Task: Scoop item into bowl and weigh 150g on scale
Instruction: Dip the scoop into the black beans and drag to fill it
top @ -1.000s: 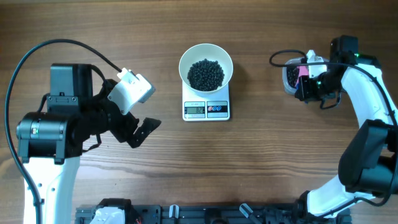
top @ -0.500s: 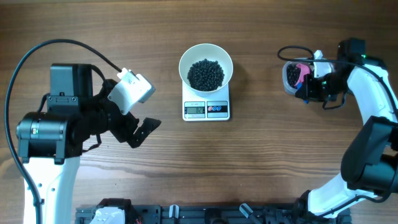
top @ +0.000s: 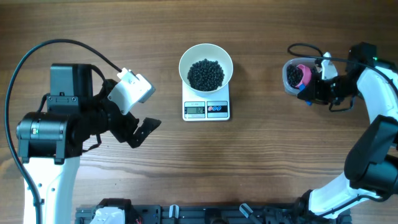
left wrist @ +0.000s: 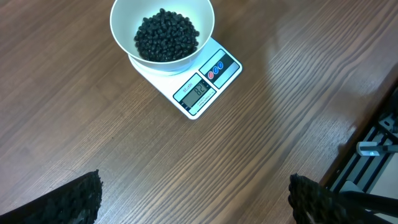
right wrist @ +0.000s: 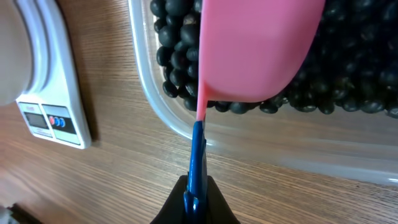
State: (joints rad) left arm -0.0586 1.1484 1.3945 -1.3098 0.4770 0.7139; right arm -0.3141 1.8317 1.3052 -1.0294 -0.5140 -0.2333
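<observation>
The white bowl (top: 206,57) stands on the white scale (top: 206,109) at the table's centre, with a heap of black beans (top: 206,74) inside. The left wrist view shows the same bowl (left wrist: 124,34), beans (left wrist: 166,35) and scale (left wrist: 214,87) ahead. My left gripper (top: 142,132) hangs open over bare wood to the left, its fingertips (left wrist: 81,199) far apart. My right gripper (right wrist: 196,205) is shut on the blue handle (right wrist: 196,158) of a pink scoop (right wrist: 255,50). The scoop (top: 301,74) sits over more beans (right wrist: 348,56) in a clear tub (right wrist: 163,115).
The clear tub (top: 290,79) sits at the far right, well apart from the scale. A black cable (top: 298,47) loops behind it. A black rail with fittings (top: 186,214) runs along the front edge. The scale's display (left wrist: 199,91) is lit.
My right gripper has turned a little with the scoop, and the pink scoop still shows over the tub. The left arm has not moved.
</observation>
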